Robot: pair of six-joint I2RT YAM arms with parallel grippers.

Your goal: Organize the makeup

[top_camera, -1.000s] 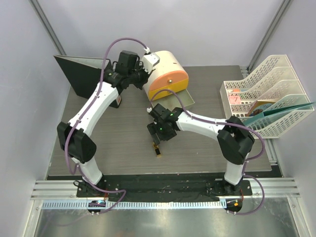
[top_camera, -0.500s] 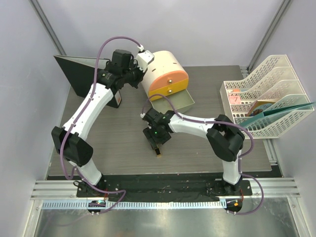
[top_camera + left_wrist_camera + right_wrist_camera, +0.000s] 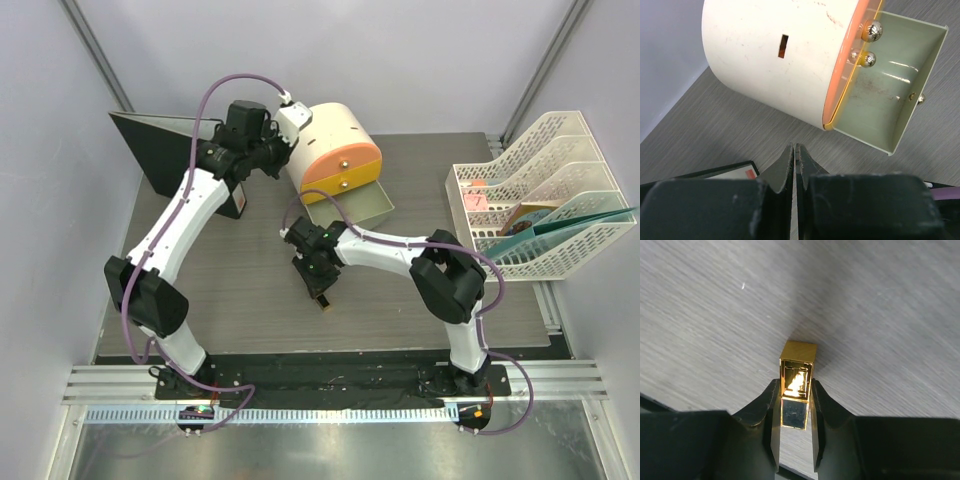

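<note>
Now R tool point(image 3: 796, 390) is clamped on black-gold lipstick point(image 3: 798, 365), low on surface point(image 3: 890, 315), centre. L tool point(image 3: 795, 156) closed, empty, by cream-orange box point(image 3: 780, 60). Risk: glossy sides, grip nr one end, so it may pivot or slip on lift.

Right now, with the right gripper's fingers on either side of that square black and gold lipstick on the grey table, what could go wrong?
1. Slip: the right gripper pinches the glossy, square black-and-gold lipstick by its smooth sides, gold end sticking out past the fingertips. It might twist or drop when lifted.
2. Crowding: the shut left gripper sits close beside the cream-and-orange cylindrical box and its open pale green drawer. Carrying the lipstick there could bring the arms together.
</note>
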